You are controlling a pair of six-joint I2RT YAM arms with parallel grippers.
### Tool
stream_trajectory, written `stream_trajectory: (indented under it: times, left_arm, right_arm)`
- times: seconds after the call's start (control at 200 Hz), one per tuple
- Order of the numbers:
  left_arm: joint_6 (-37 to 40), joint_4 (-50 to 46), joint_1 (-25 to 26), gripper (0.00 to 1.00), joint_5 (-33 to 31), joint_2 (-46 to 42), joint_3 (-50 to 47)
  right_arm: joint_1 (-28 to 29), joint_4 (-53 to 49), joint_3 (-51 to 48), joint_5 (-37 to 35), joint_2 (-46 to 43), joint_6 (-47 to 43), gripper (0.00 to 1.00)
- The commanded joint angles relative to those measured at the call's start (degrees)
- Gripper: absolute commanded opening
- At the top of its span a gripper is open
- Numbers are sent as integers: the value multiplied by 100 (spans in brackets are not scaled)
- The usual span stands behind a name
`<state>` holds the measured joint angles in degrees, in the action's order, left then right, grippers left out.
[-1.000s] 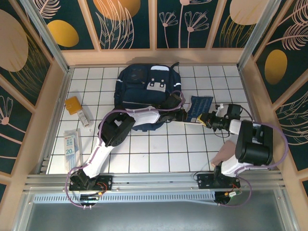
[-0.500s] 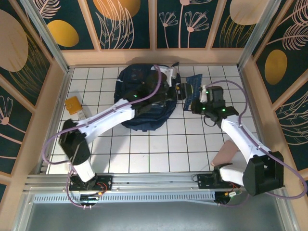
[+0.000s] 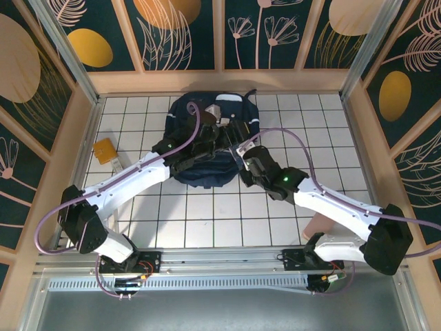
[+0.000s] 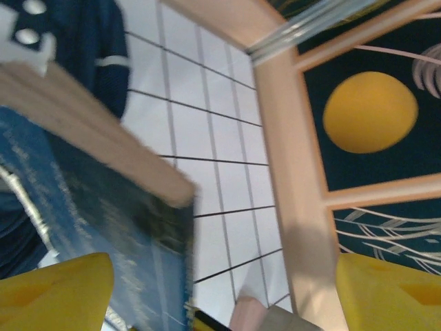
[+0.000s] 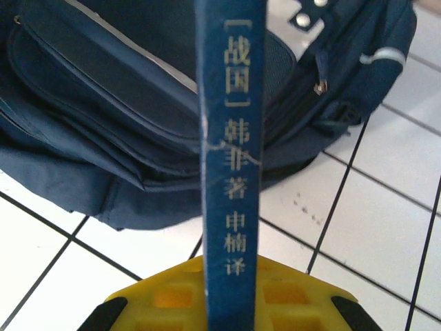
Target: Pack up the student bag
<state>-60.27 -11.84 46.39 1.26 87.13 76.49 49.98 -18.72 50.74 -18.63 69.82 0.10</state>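
Bag [image 3: 207, 174] lies on the tiled table [image 3: 227, 214], far centre, close to the far wall; navy fabric, with a white trim strip plain in the right wrist view. Both arms reach to it from the near edge.

Right gripper [image 5: 231, 298] is clamped on a blue book [image 5: 231, 158]; the book stands on edge between the 2 yellow fingers [image 5: 165, 296], spine toward the camera, with pale Chinese characters running down it; it is held just in front of the bag's near right side, above the tiles.

Left gripper [image 4: 220, 296] sits over the bag's right part in the top view; its 2 fingers stand wide apart and hold nothing; the book's cover and page edge show beside one finger, blurred; whether they touch cannot be told.

Orange packet [image 3: 105, 149] lies on the tiles well left of the bag, near the left wall.
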Motion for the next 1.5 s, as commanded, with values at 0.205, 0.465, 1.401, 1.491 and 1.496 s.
stream_trajectory:
  times: [0.205, 0.465, 1.401, 1.491, 1.496]
  left_arm:
    - [-747, -1268, -39, 75, -1295, -308, 84]
    - [-1031, -1299, -47, 20, -1399, -456, -220]
    - [3062, 172, -474, 0, 2909, -1795, -779]
    - [2918, 366, -522, 0, 3623, -1687, -679]
    - [2912, 362, -528, 0, 3652, -1676, -670]
  right_arm:
    - [691, 833, 38, -1128, 277, -453, 0]
    - [1395, 1119, 129, -1986, 690, -669, 0]
    - [-2687, 1845, -1652, 6463, -2297, 2966, 99]
    - [-2836, 1791, -1644, 6600, -2254, 3032, 99]
    - [-2840, 1765, -1641, 6583, -2258, 3019, 99]
